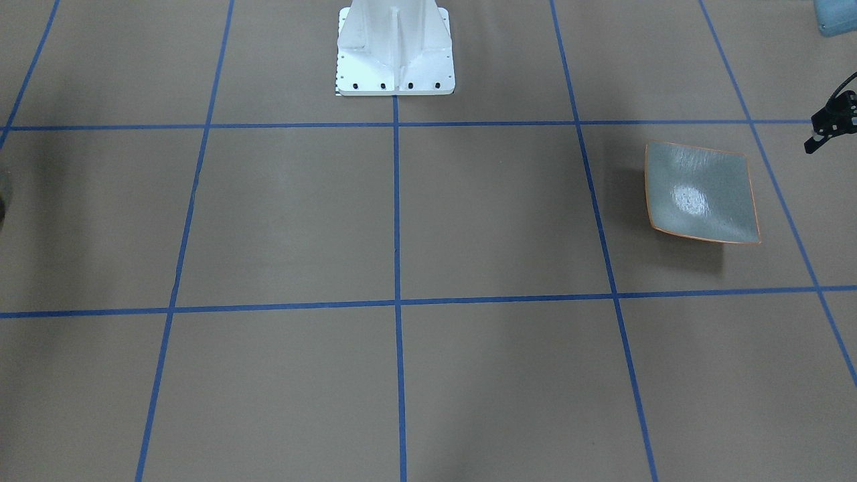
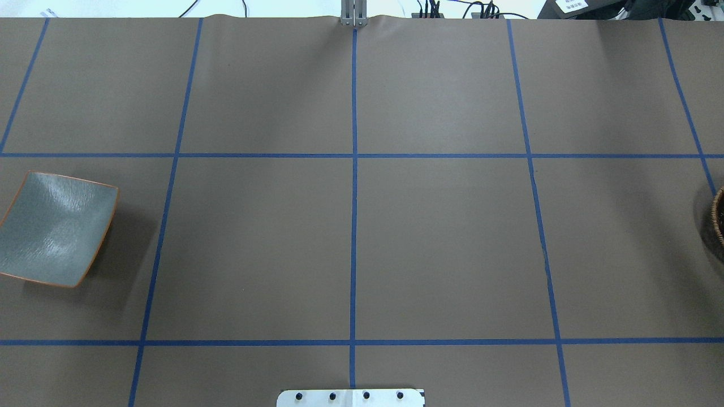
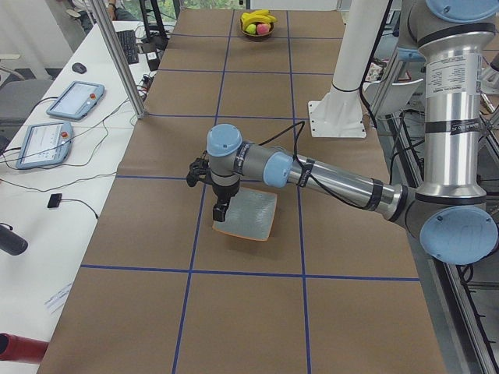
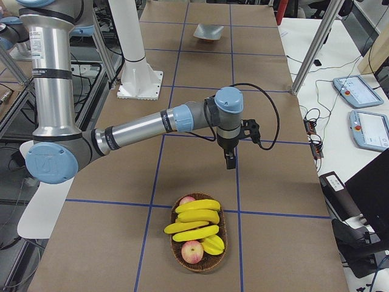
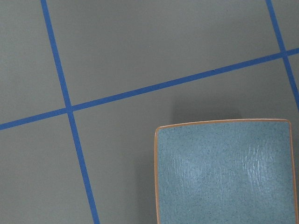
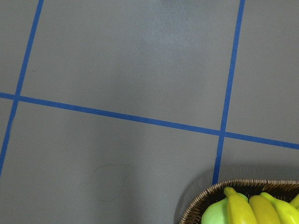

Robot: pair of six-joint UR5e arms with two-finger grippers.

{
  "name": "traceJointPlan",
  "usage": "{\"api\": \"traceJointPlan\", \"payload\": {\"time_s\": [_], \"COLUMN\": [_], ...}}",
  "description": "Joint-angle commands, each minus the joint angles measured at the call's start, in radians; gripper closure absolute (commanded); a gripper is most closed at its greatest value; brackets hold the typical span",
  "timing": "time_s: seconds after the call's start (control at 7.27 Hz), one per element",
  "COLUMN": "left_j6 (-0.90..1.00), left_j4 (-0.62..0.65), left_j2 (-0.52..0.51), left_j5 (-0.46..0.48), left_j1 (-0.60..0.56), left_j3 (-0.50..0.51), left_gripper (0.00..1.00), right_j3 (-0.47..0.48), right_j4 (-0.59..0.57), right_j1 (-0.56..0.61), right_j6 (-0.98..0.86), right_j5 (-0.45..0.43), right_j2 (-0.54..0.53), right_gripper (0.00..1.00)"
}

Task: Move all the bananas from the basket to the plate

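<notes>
- My right gripper [image 4: 230, 161] hangs fingers down over bare worktop [image 4: 194, 109]. I cannot tell whether its fingers are spread or pressed together.
- The basket [image 4: 182, 260] stands near it, below and off to one side. Only an arc of wicker with some of the fruit inside enters the lower right corner of my right wrist view.
- The bananas [image 4: 197, 226] lie stacked in the basket among apples [image 4: 192, 250], with their long axes side by side and across my likely line of approach.
- Judgement: this arm is the nearer one and suits the pick.
- The plate [image 3: 253, 222] lies bare, well apart at the far end. My left gripper [image 3: 221, 206] hovers at its edge, and I cannot tell its state either.
</notes>
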Motion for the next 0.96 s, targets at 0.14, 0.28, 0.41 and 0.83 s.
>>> {"api": "traceJointPlan", "payload": {"time_s": [0.14, 0.28, 0.41, 0.83], "left_j6": [0.001, 0.001, 0.001, 0.001], "left_j4": [-0.001, -0.003, -0.001, -0.003], "left_j2": [-0.001, 0.002, 0.002, 0.018], "left_j5": [-0.007, -0.030, -0.033, -0.041], "left_j1": [0.001, 0.001, 0.001, 0.004], "left_j3": [-0.011, -0.005, -0.007, 0.010], "left_gripper": [0.01, 0.01, 0.01, 0.01], "right_j3": [0.037, 0.070, 0.080, 0.080], "right_j4": [0.006, 0.018, 0.045, 0.281], "right_j1": [0.015, 0.024, 0.024, 0.024], "right_j6": [0.002, 0.002, 0.002, 0.018], "right_j5": [0.112, 0.132, 0.129, 0.126], "right_j2": [-0.070, -0.102, -0.114, -0.284], "right_gripper": [0.00, 0.00, 0.00, 0.00]}}
